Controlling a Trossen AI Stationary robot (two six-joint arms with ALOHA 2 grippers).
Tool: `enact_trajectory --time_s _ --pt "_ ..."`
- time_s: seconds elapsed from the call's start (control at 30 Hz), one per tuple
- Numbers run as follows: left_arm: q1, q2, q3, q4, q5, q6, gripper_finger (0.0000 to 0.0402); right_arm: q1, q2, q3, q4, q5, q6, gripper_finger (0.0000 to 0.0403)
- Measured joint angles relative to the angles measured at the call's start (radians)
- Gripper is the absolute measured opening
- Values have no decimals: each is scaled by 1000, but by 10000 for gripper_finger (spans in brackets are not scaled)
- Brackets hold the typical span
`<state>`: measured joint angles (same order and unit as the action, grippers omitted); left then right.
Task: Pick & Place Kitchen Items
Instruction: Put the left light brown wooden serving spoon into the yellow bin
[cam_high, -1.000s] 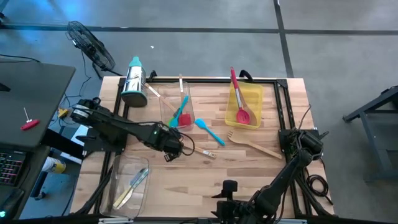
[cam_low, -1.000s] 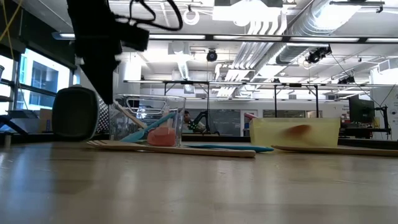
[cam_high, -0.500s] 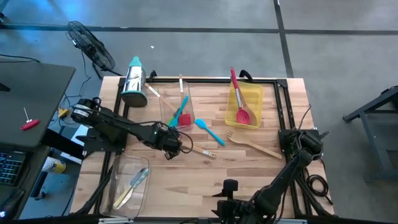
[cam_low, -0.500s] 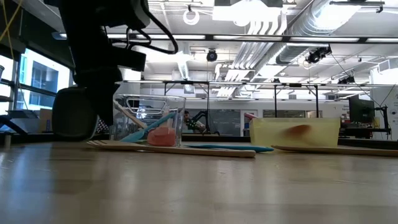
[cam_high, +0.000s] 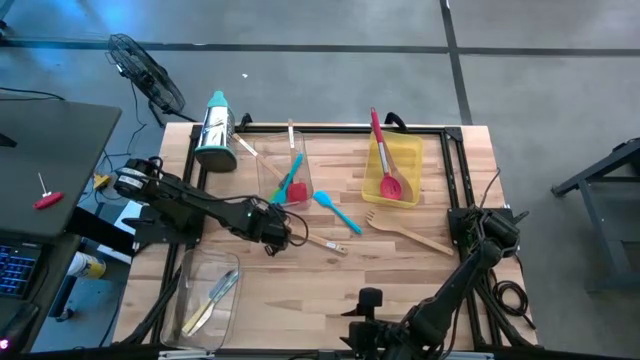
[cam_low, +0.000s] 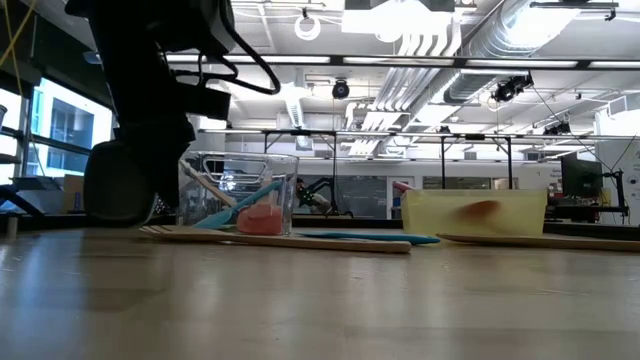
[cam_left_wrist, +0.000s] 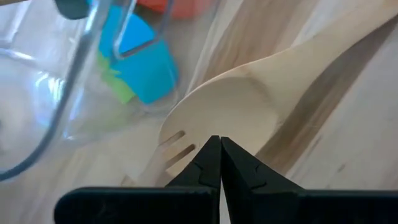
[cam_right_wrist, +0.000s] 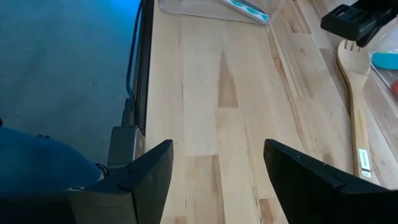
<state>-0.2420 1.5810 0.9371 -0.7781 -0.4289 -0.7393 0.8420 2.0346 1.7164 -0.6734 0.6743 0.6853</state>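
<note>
A pale wooden fork (cam_high: 322, 243) lies flat on the table's middle, beside a clear bin (cam_high: 285, 178) holding a blue and a red spatula. My left gripper (cam_left_wrist: 219, 148) is shut and points steeply down over the fork's head (cam_left_wrist: 242, 106), just behind the tines; in the high view the gripper (cam_high: 284, 240) hides that head. A blue spatula (cam_high: 337, 212) and a second wooden fork (cam_high: 410, 233) lie on the table farther right. My right gripper (cam_right_wrist: 217, 171) waits open near the table's near edge, with nothing between its fingers. My left gripper's shut fingertips (cam_left_wrist: 214, 152) stand on or just above the wooden fork's head (cam_left_wrist: 205, 134), at the root of the tines, coming from above and slanting down. I cannot tell whether they touch the wood. The fork lies flat on the table.
A yellow bin (cam_high: 392, 172) with a red spatula stands at the far right. A steel grater with a teal top (cam_high: 215, 130) is at the far left corner. A clear bin (cam_high: 208, 296) with a few utensils lies at the near left. Bare wood stretches along the near middle.
My left gripper has sunk toward the wooden fork's head, staying shut; in the low view the arm has come down. The fork and the other things have kept their places.
</note>
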Motion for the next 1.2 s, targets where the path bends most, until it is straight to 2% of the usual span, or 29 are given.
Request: enact_trajectory --time_s 0.23,0.47,0.83,1.2 --pt "0 0 -51 -13 -8 -49 0 0 0 0 0 0 0 243" --pt "0 0 -135 76 -2 -62 0 0 0 0 0 0 0 243" --pt "0 -1 -164 111 0 -62 0 -5 0 0 -9 8 0 243" --pt "0 -1 -165 110 5 -62 0 -68 1 0 -244 51 80 243"
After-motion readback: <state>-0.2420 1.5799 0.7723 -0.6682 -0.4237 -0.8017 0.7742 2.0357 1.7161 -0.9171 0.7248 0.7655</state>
